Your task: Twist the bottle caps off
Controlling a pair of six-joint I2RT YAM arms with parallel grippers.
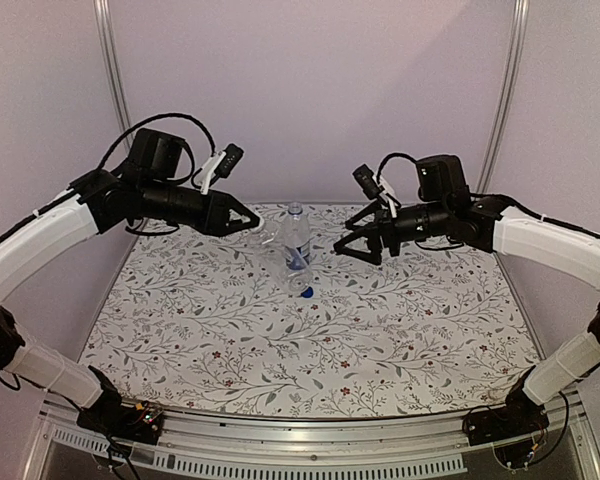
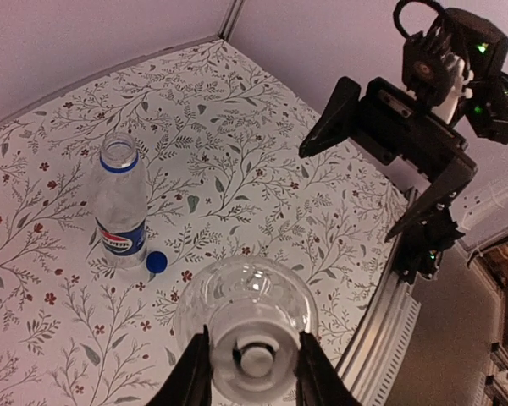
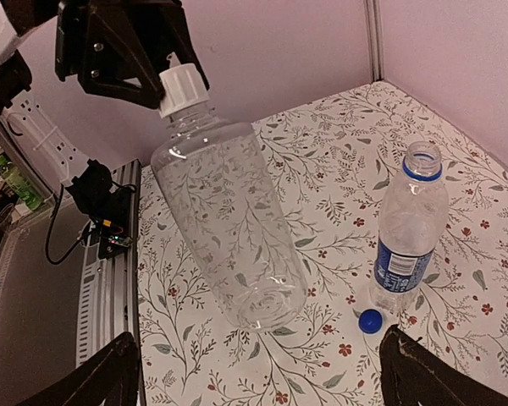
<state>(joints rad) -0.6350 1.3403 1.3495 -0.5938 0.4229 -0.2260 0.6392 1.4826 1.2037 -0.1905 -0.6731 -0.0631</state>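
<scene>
My left gripper is shut on the pale whitish cap of the clear unlabelled bottle. That bottle hangs tilted over the table, its base pointing down towards the right wrist camera. The taller bottle with the blue-and-white label stands upright at mid-table with its mouth open. Its bright blue cap lies on the cloth just in front of it. My right gripper hovers to the right of both bottles, open and holding nothing. In its own view the black fingertips stand far apart at the bottom corners.
The table wears a floral cloth with an aluminium rail along the near edge. Pale walls and two upright metal posts close off the back. An arm's base and cables sit at the table's near left corner.
</scene>
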